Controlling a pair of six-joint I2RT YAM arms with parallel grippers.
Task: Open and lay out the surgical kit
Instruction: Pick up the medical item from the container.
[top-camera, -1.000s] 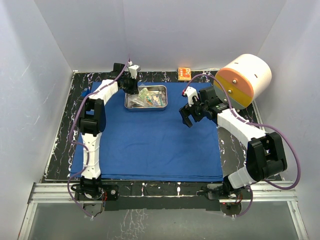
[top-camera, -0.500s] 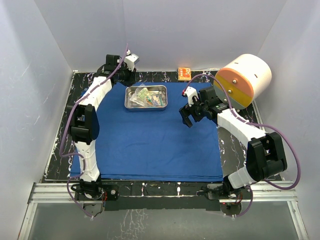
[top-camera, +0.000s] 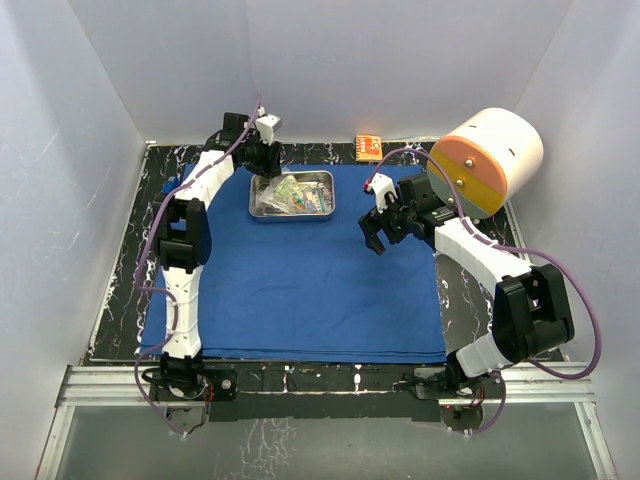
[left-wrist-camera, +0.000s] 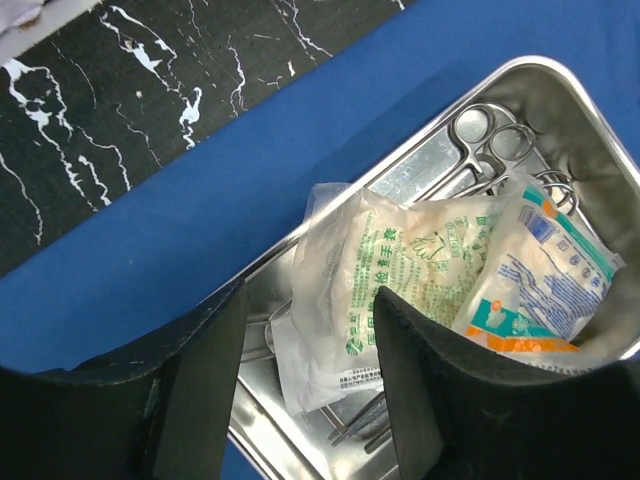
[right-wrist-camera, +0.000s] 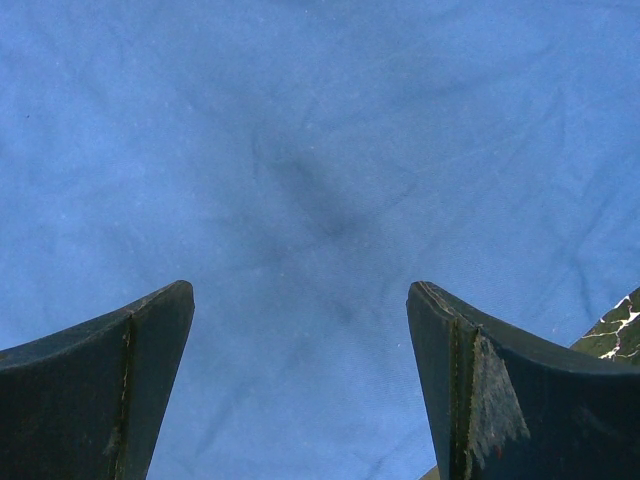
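You: cloth (top-camera: 310, 290) spread flat on counter (top-camera: 118, 290), frame centre, so opening looks done. Tray (top-camera: 300, 217) upper centre, loaded: packets (left-wrist-camera: 400, 270), clamps (left-wrist-camera: 490, 145) inside, nothing laid out. Left fingers (left-wrist-camera: 200, 400) apart over packets, contact unclear. Right fingers (right-wrist-camera: 100, 400) wide apart, empty, above bare cloth.

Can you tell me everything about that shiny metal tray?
It is a shiny rectangular steel tray with a raised rim and rounded corners. It sits flat at the far side of the blue cloth. Inside, two clear packets lie on top of steel clamps with ring handles.
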